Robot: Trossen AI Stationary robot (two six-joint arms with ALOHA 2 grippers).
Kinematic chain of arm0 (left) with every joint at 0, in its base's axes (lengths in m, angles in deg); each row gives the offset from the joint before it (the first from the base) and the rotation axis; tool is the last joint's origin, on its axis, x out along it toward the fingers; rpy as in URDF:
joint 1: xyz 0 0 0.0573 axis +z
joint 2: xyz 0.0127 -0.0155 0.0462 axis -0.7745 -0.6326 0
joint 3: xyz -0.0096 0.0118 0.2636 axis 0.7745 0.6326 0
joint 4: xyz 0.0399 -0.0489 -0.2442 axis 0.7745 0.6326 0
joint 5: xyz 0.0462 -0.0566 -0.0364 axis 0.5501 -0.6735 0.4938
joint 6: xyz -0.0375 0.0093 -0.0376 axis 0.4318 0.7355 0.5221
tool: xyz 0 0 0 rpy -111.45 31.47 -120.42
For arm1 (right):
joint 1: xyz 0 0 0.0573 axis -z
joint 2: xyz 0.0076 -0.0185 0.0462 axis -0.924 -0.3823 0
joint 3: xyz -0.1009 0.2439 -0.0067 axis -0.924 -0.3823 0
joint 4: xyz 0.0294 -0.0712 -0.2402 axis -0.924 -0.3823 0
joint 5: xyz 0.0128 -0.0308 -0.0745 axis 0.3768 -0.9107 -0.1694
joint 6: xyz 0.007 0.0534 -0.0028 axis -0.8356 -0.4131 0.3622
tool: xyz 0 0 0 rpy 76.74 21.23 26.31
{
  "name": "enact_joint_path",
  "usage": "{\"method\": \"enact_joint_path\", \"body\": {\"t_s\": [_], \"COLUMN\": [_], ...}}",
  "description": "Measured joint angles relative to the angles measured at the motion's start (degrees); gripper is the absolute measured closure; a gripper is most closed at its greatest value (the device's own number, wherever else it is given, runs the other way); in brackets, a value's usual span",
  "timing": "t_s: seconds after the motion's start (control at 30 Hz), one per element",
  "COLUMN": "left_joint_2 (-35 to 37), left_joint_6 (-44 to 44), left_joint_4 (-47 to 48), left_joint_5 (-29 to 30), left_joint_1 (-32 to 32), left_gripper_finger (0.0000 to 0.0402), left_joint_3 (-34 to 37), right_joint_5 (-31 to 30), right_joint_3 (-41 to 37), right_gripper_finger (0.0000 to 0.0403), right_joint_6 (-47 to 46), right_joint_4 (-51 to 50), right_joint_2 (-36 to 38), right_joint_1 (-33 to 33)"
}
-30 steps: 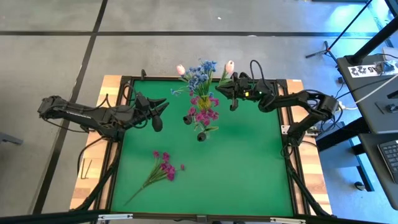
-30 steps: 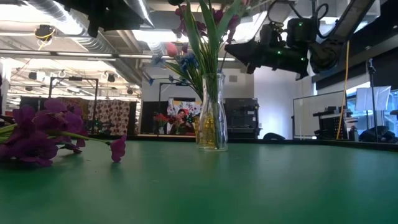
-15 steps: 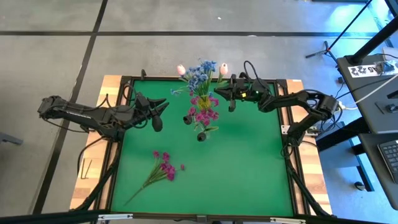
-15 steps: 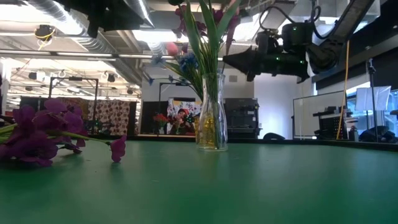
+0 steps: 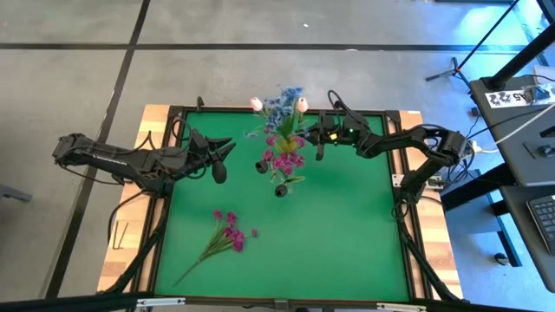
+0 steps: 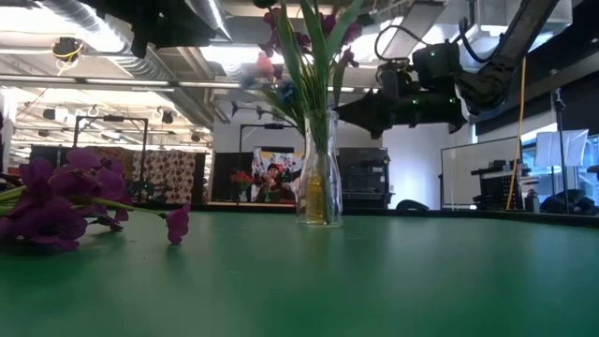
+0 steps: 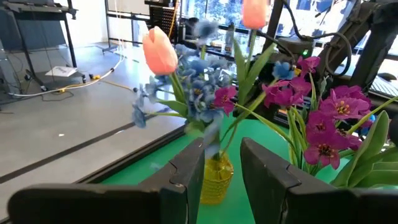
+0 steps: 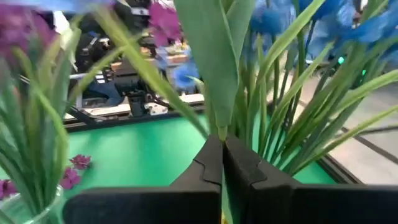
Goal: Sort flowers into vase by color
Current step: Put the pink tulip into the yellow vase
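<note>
While my left gripper (image 5: 218,170) hangs idle over the left part of the green table (image 5: 347,243), its fingers standing partly apart with nothing between them, the work sits with my other arm. Going from left to right: a loose magenta spray (image 5: 227,232) lies flat on the near-left of the table, well apart from everything. Next come two vases, standing far-centre: a yellow one already crowded with blue sprays and a pale tulip bud (image 5: 256,104), and a clear glass one with magenta sprays. Just right of them my right gripper (image 5: 320,147) is pinched fully shut on a green stem with broad leaves (image 8: 219,93), carrying a second tulip bud (image 5: 302,104) in among the bouquet.

I judge the step in hand to be feeding this tulip stem into the yellow vase. The next move calls for opening the gripper and letting go, now that the stem has been lowered in past the stems already packed there. After that, the spray lying on the table is left to fetch.

Compared with a second ago, my right gripper has gone down and tilted: the tulip bud it carries was out to the right of the blue heads and is now against them, and the bouquet has been nudged. My left arm has not moved.
</note>
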Motion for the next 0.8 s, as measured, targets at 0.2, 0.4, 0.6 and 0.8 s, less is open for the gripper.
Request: {"method": "enact_joint_path", "body": {"t_s": [0.2,0.4,0.6,0.8], "left_joint_2": [0.02,0.02,0.03,1.21], "left_joint_6": [0.0,0.0,0.04,0.0], "left_joint_4": [-0.02,-0.04,-0.09,-0.23], "left_joint_5": [0.06,0.24,2.39,2.79], "left_joint_1": [-0.02,0.0,0.0,-0.04], "left_gripper_finger": [0.0302,0.0302,0.0302,0.0302], "left_joint_3": [0.0,0.0,-0.02,-0.07], "right_joint_5": [-0.11,-0.12,0.46,0.92], "right_joint_3": [0.0,0.0,0.0,0.0], "right_gripper_finger": [0.0402,0.0371,0.0313,0.0243], "right_joint_6": [-0.02,-0.04,-0.04,1.51], "right_joint_4": [-1.68,-2.12,-2.1,-5.05], "right_joint_2": [0.0,0.0,0.01,1.96], "right_joint_1": [0.0,0.0,0.07,0.07]}}
